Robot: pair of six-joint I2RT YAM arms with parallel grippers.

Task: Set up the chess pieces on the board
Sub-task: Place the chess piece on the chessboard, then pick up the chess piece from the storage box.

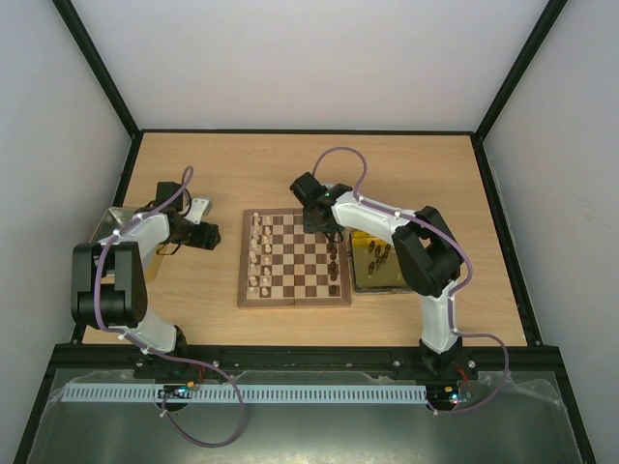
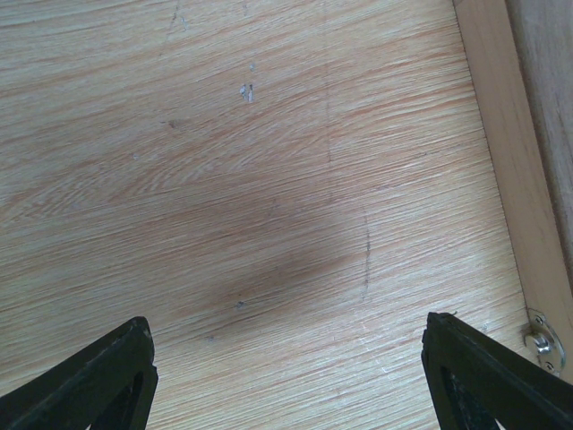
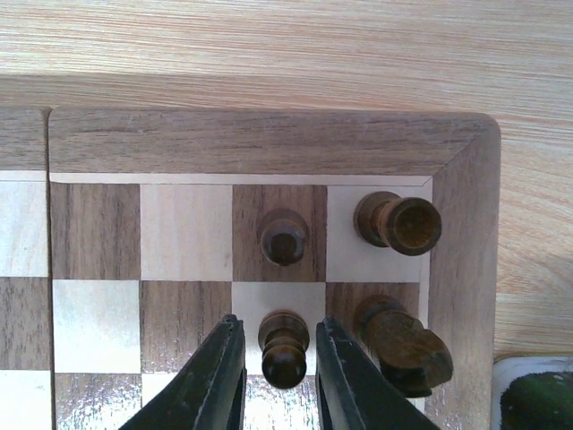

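Two dark fingers (image 3: 219, 381) of the right hand (image 3: 279, 358) fill the bottom of the right wrist view, set to a narrow gap on either side of a dark pawn (image 3: 285, 348). A sliver of light square shows at each side of the pawn, so the fingers are not closed on it. One square beyond stands a second dark pawn (image 3: 284, 236). A dark rook (image 3: 398, 222) occupies the corner square beside it, and another dark piece (image 3: 405, 345), type unclear, stands just right of the straddled pawn. All four are at a corner of the board (image 3: 269, 141). In the top view, the board lies at the centre of the counter (image 1: 290, 164). Cream pieces (image 1: 256, 253) line its left side and dark pieces (image 1: 334, 261) its right side. A yellow-gold tray (image 1: 377, 287) sits just beside the board's right edge and holds further dark pieces (image 1: 379, 253). The left hand (image 2: 286, 376) is spread wide over bare counter to the left of the board and holds nothing.
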